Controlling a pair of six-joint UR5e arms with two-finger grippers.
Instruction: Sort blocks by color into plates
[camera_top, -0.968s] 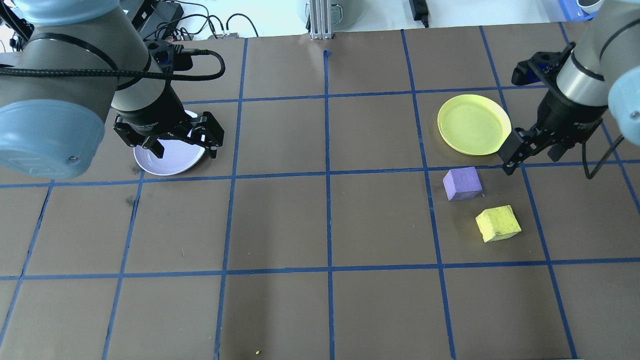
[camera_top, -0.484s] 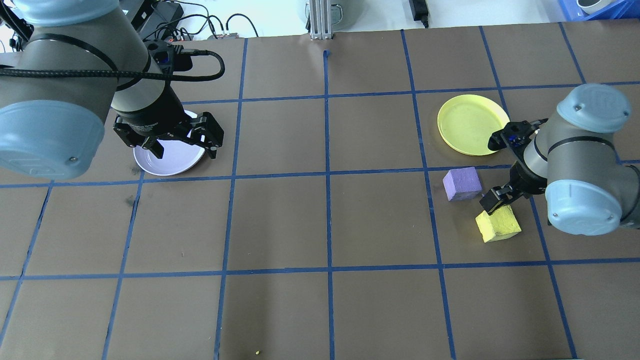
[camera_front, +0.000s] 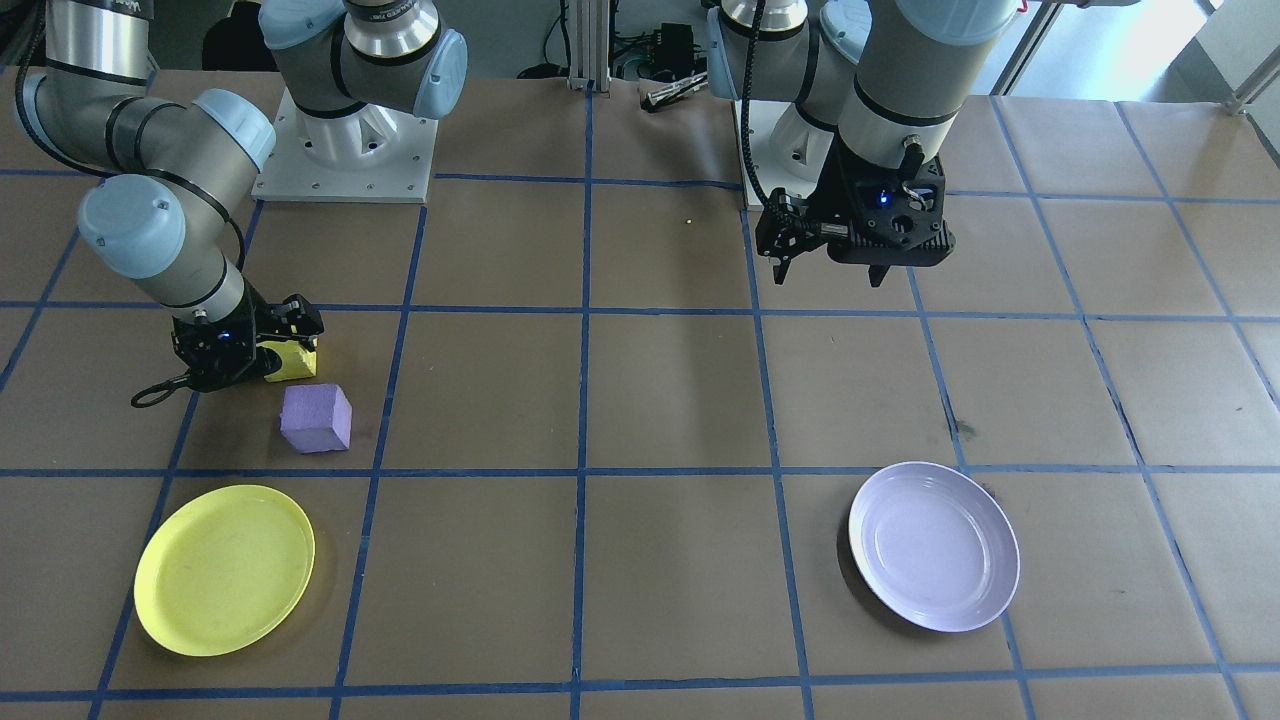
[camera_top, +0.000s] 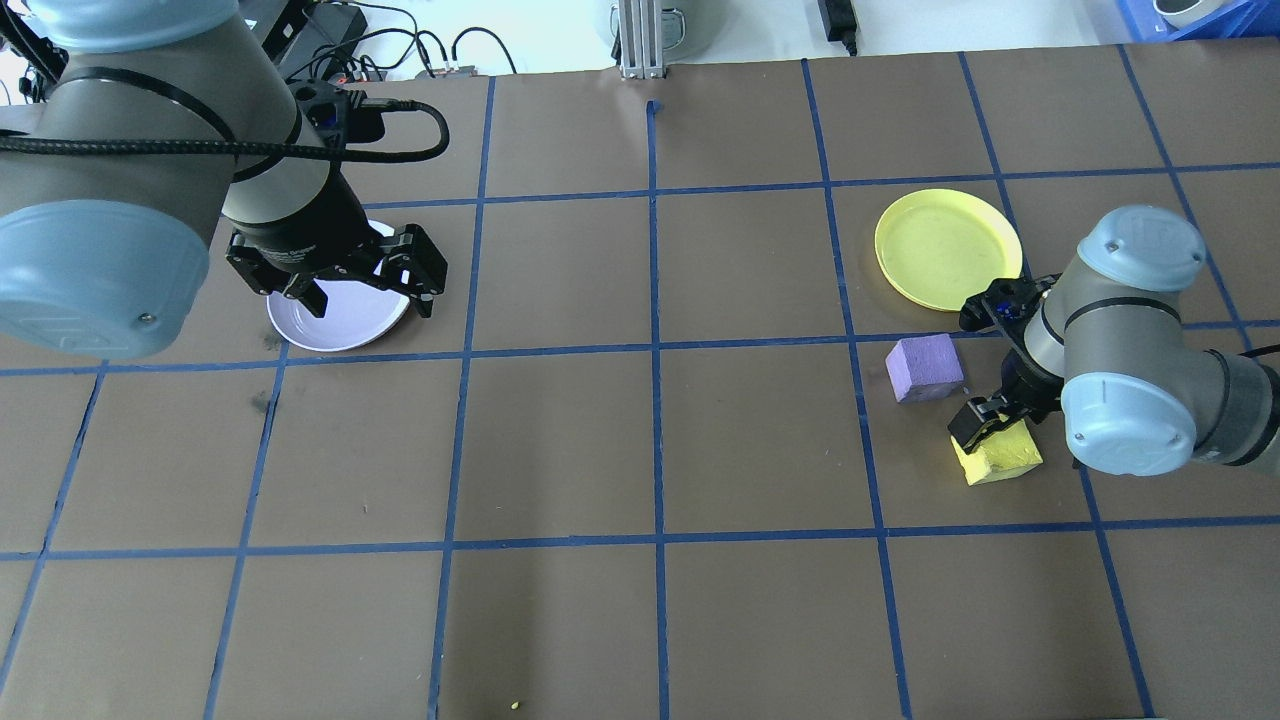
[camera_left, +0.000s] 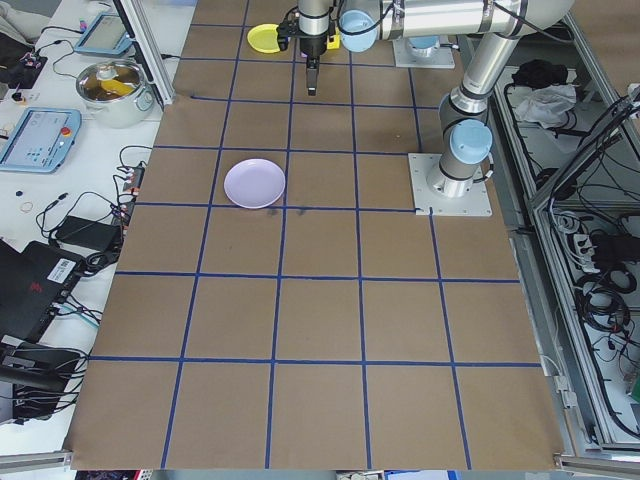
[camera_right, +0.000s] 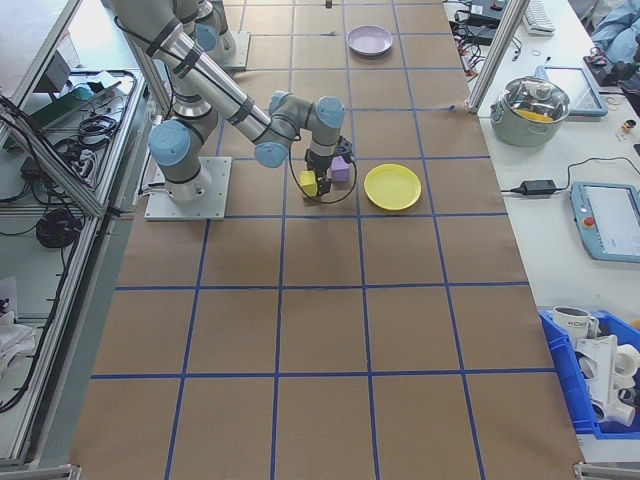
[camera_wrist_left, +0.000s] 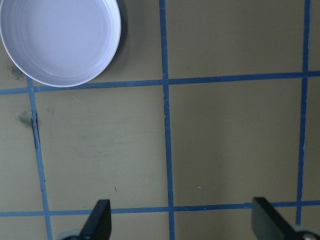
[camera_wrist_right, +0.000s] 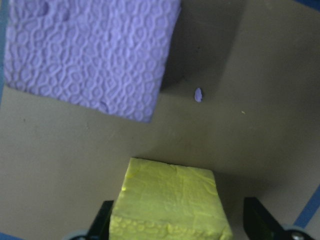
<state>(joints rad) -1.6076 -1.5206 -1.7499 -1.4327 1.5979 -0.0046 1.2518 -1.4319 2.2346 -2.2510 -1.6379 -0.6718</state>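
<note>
Two blocks sit near the surface's right edge, both outside the plates. Your right gripper (camera_wrist_right: 175, 220) is spread around the yellow block (camera_top: 998, 452), one finger close against its side, the other well off. If you close now, the block may slide or twist toward the purple block (camera_top: 925, 367) just beside it. The yellow plate (camera_top: 947, 248) is near. Your left gripper (camera_wrist_left: 180, 220) hangs spread, holding nothing, by the lavender plate (camera_wrist_left: 60, 40).

Right end effector (camera_top: 990, 428) now down from yellow plate (camera_top: 946, 247) onto yellow block (camera_top: 1003, 456).
</note>
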